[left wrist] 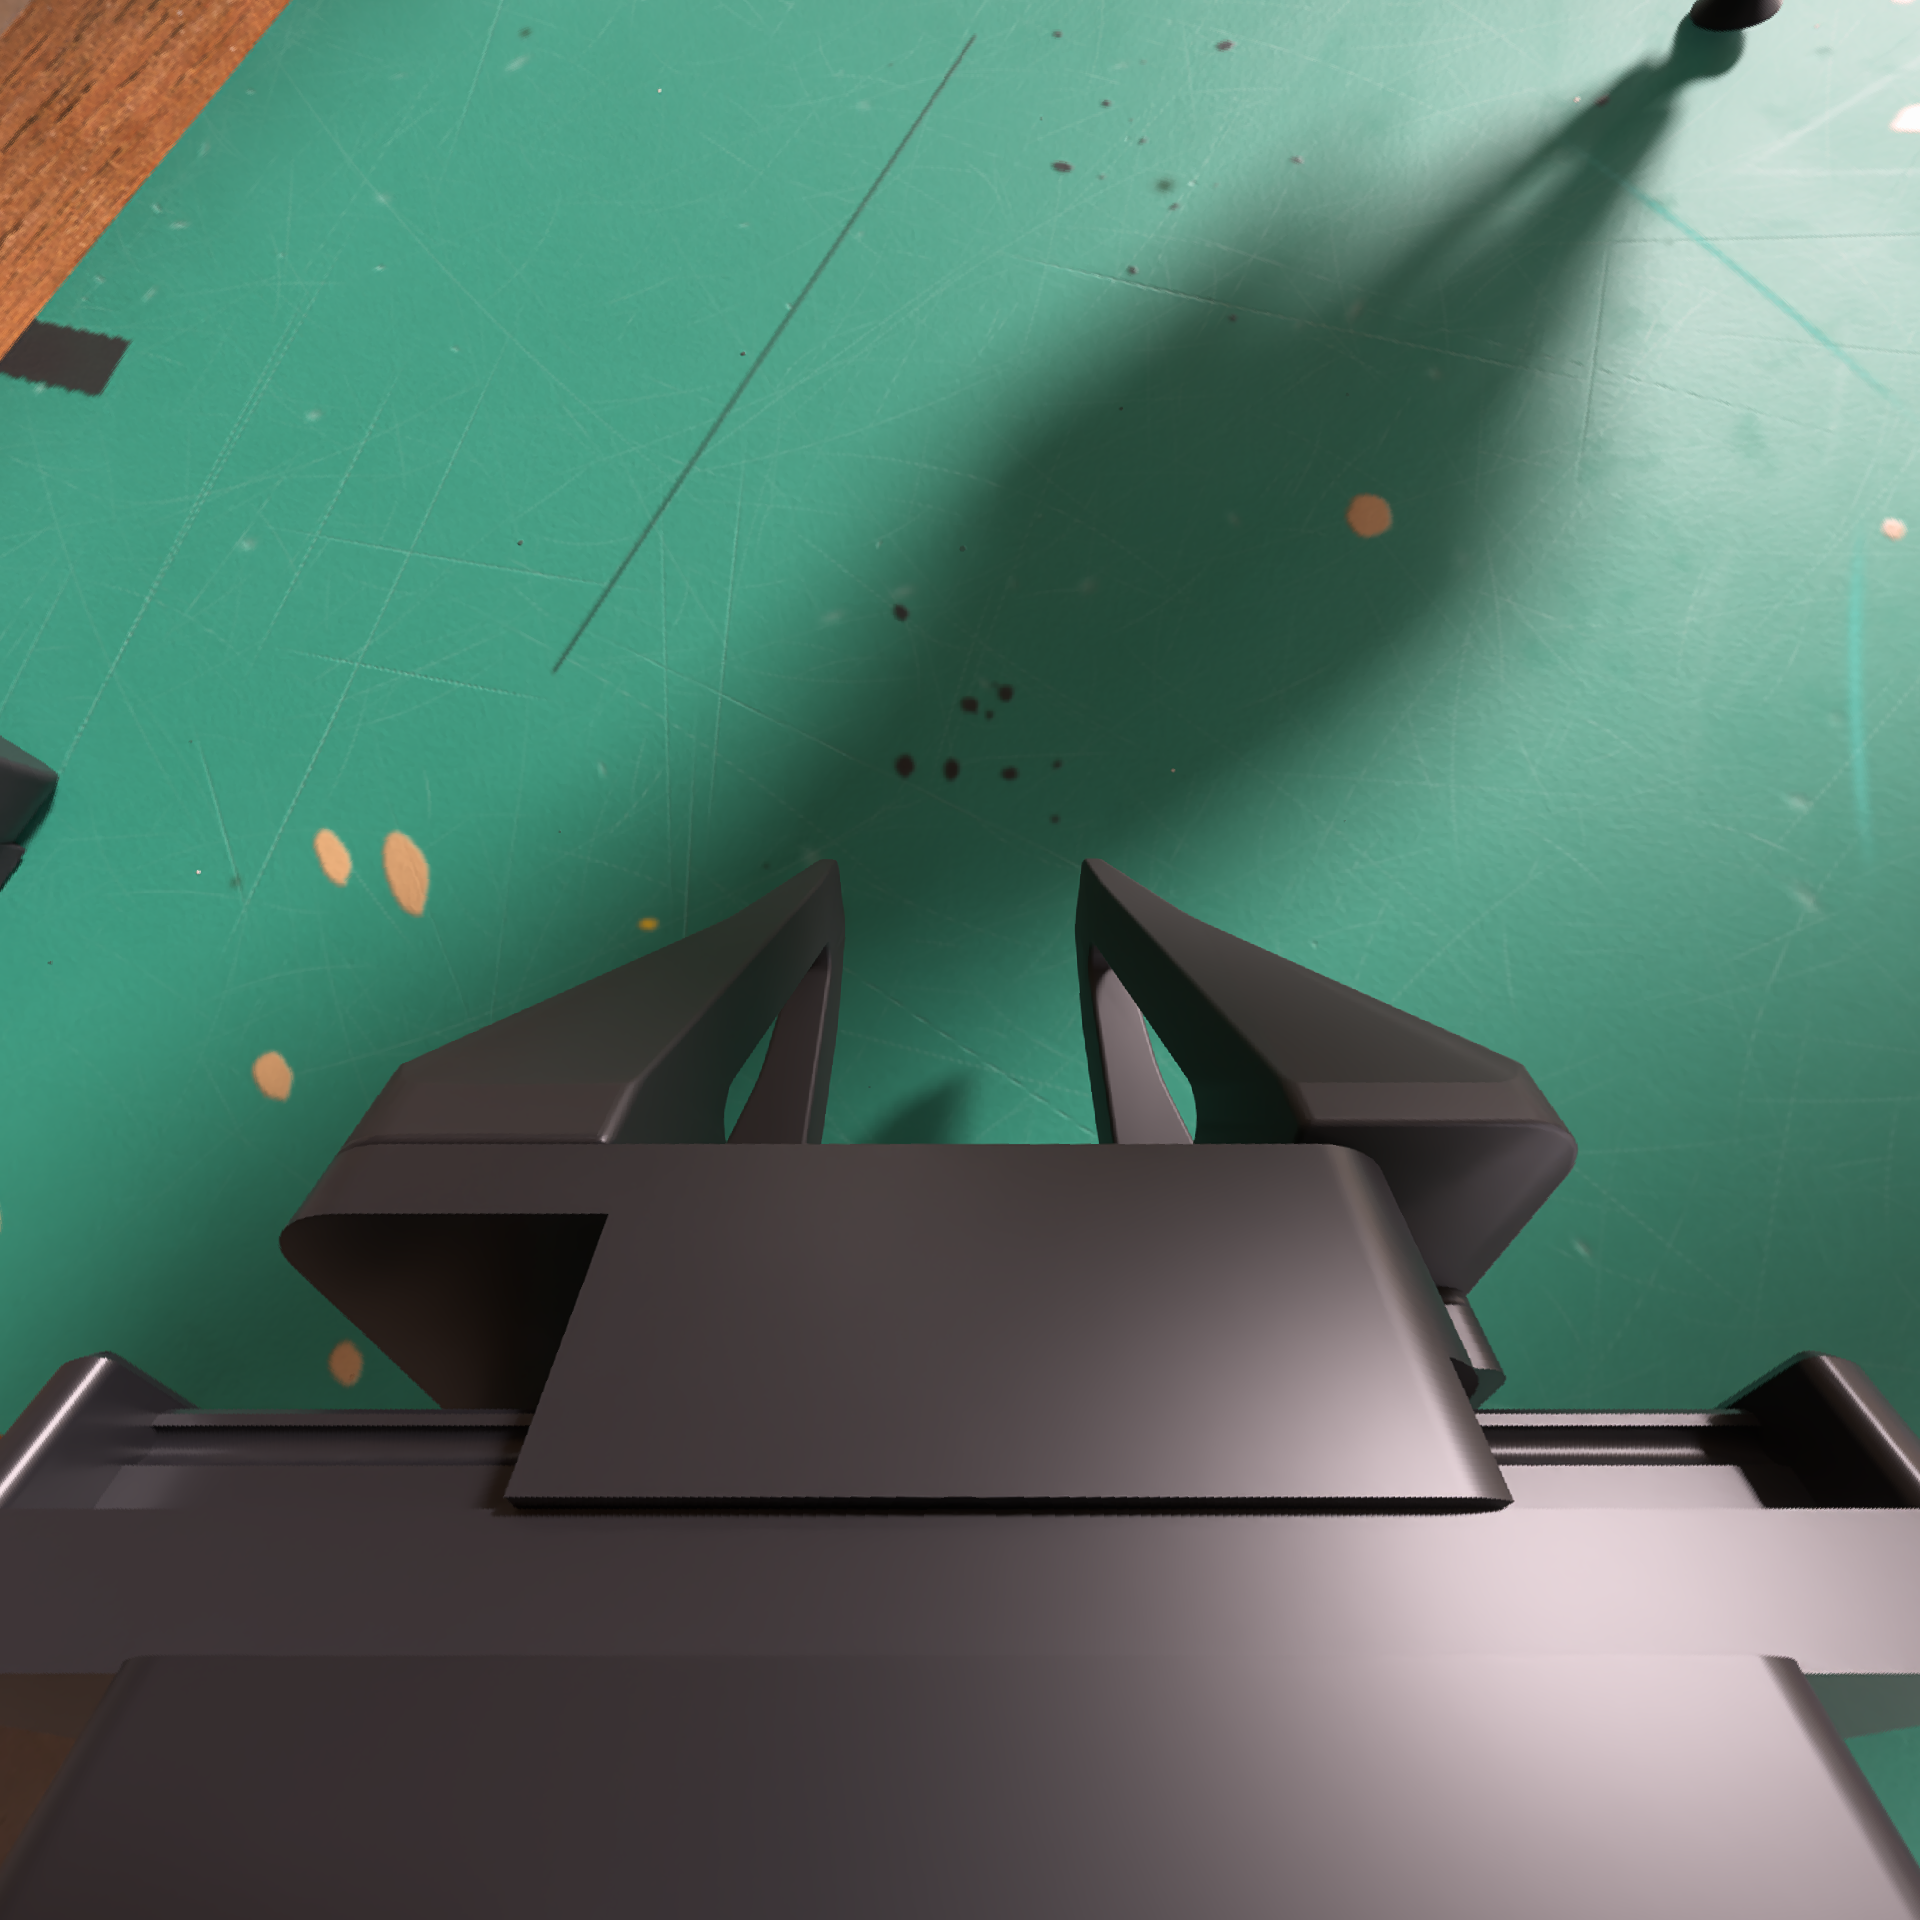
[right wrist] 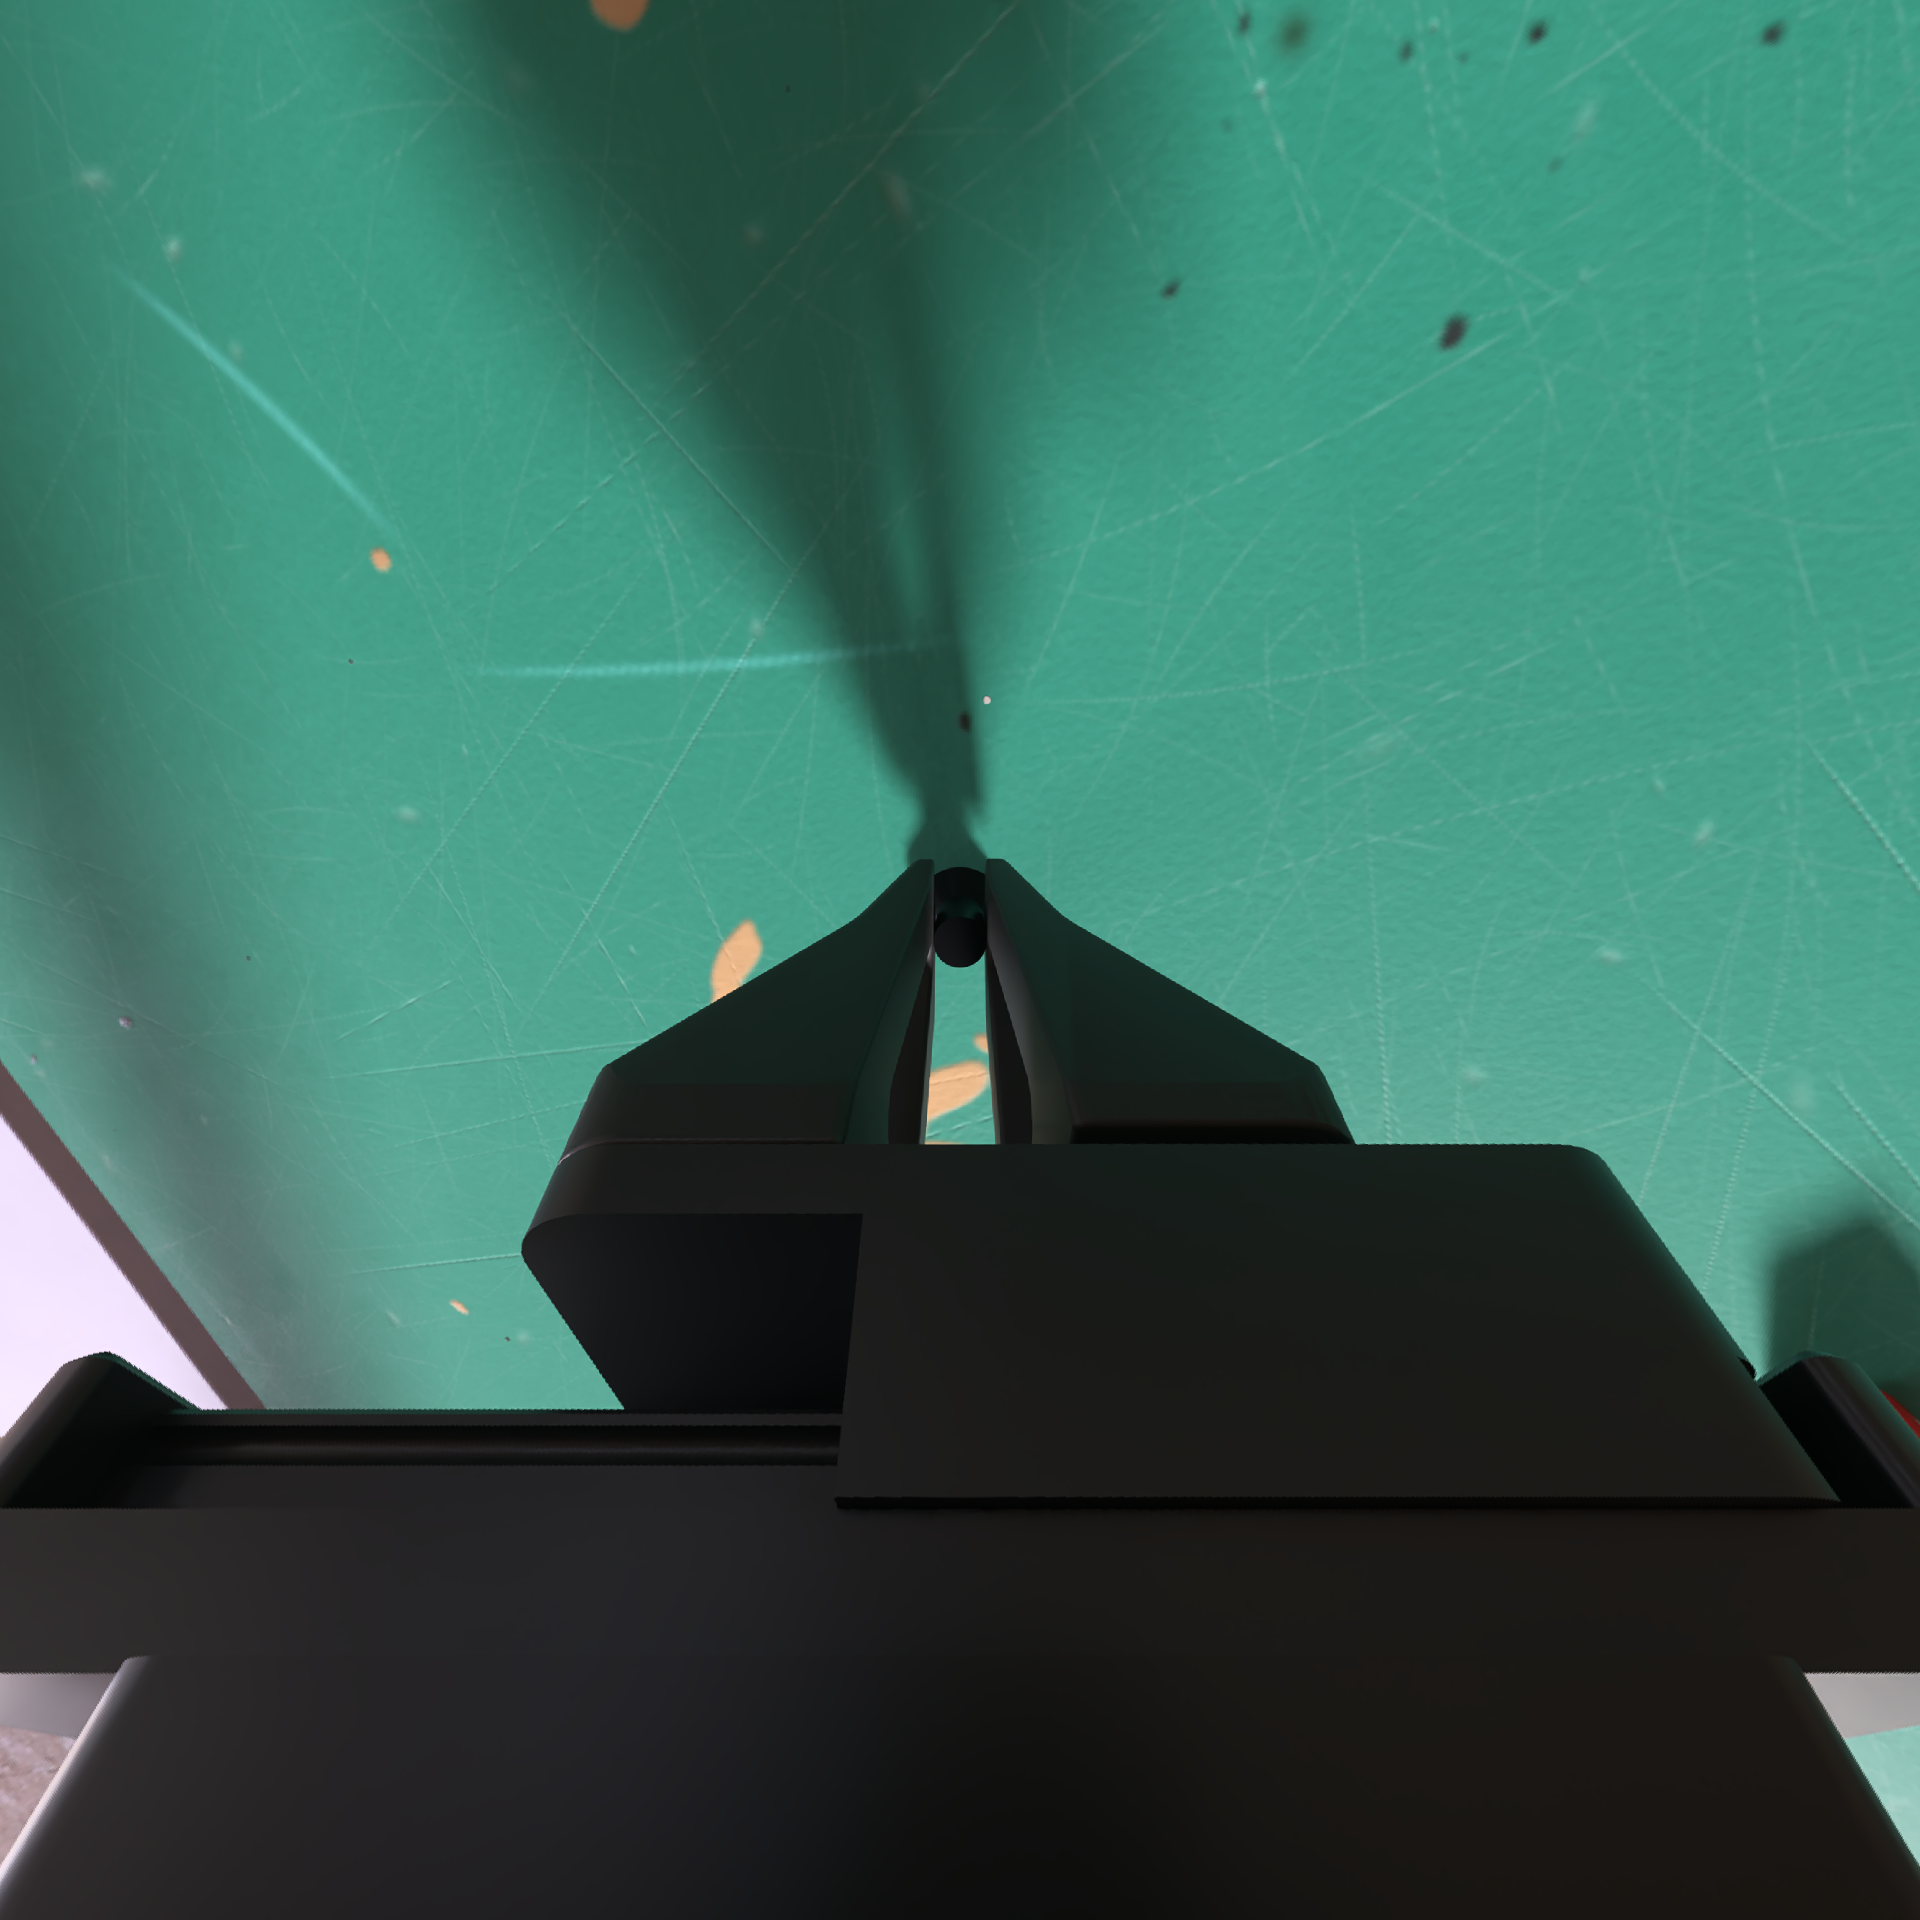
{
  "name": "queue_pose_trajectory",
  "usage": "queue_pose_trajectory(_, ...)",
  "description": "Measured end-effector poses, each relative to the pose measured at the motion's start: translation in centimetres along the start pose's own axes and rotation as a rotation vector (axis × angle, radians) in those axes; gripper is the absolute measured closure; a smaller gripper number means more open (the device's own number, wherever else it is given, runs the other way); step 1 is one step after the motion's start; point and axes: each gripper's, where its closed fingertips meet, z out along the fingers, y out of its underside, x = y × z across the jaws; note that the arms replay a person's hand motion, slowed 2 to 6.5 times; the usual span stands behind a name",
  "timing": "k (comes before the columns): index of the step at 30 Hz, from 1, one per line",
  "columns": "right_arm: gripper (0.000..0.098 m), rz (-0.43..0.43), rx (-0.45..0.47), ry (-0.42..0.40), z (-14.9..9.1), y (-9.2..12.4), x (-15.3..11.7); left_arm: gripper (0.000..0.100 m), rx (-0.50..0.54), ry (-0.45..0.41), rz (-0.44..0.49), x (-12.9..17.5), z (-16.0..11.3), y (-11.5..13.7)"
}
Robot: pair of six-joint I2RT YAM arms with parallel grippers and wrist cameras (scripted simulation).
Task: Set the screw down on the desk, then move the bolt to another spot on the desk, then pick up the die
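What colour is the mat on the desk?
Green mat, scratched and paint-speckled; the left wrist view shows it best.

i'm working at what looks like a workshop or hobby bench: a green cutting mat (left wrist: 1039, 416) scored with fine scratches, dark ink specks and tan paint spots. it lies on a wooden desk (left wrist: 94, 135), whose brown grain shows at the mat's corner.

one screw (right wrist: 957, 928) (dark), one green mat (left wrist: 1143, 364).
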Motion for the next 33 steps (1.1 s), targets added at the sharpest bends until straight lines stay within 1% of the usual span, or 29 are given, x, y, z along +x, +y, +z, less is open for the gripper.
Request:
queue_pose_trajectory(10, 0.0898, 0.046, 0.012, -0.043, -0.1, 0.0, 0.1, 0.062, 0.000, 0.000, 0.000, 0.0, 0.0, 0.0)
queue_pose_trajectory(17, 0.0894, 0.055, 0.020, -0.055, 0.0, 0.0, 0.1, 0.062, 0.000, 0.000, 0.000, 0.0, 0.0, 0.0)
queue_pose_trajectory(18, 0.0864, 0.054, 0.021, -0.055, 0.0, 0.0, 0.1, 0.062, 0.000, 0.000, 0.000, 0.0, 0.0, 0.0)
queue_pose_trajectory(19, 0.0805, 0.054, 0.022, -0.055, 0.0, 0.1, 0.1, 0.062, 0.000, 0.000, 0.000, 0.0, 0.0, 0.0)
queue_pose_trajectory(21, 0.0643, 0.054, 0.023, -0.051, -0.1, 0.1, 0.1, 0.062, 0.000, 0.000, 0.000, 0.0, 0.0, 0.0)
queue_pose_trajectory(22, 0.0590, 0.054, 0.024, -0.047, -0.2, 0.1, 0.1, 0.062, 0.000, 0.000, 0.000, 0.0, 0.0, 0.0)
queue_pose_trajectory(23, 0.0567, 0.054, 0.025, -0.043, -0.3, 0.1, 0.2, 0.062, 0.000, 0.000, 0.000, 0.0, 0.0, 0.0)
queue_pose_trajectory(25, 0.0579, 0.055, 0.030, -0.030, -0.7, 0.0, 0.3, 0.062, 0.000, 0.000, 0.000, 0.0, 0.0, 0.0)
queue_pose_trajectory(28, 0.0561, 0.059, 0.045, 0.008, -1.6, 0.0, 0.7, 0.062, 0.000, 0.000, 0.000, 0.0, 0.0, 0.0)
queue_pose_trajectory(33, 0.0550, 0.095, 0.104, 0.125, -4.2, -0.1, 2.5, 0.062, -0.001, 0.000, 0.000, 0.0, 0.0, 0.0)
